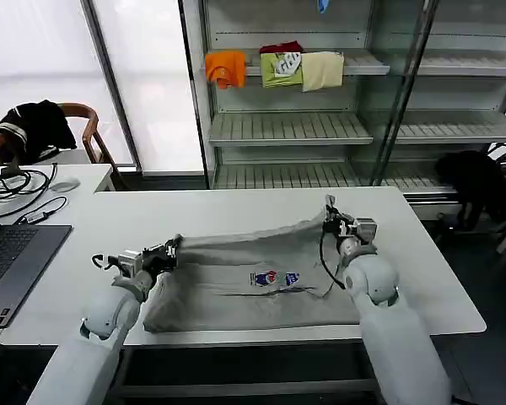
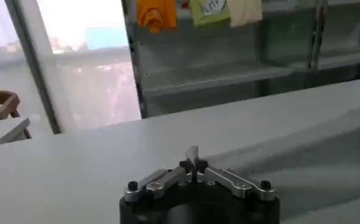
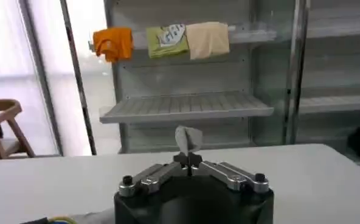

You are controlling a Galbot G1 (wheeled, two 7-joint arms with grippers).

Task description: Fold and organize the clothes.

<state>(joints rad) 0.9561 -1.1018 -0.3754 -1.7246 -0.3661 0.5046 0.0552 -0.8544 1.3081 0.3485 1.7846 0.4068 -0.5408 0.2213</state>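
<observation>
The fingers of the left gripper are pressed together on a thin fold of the shirt, at its far left corner. Those of the right gripper are likewise closed, with a tuft of cloth pinched between them at the far right corner. The far edge is thus held raised and taut between both, probably so that it can be folded over evenly. The rest of the shirt is spread flat on the table, print up.

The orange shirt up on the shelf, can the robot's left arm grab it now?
Probably not. The left gripper is shut on the grey shirt, and the orange shirt hangs on a shelf well beyond the table's far edge.
</observation>
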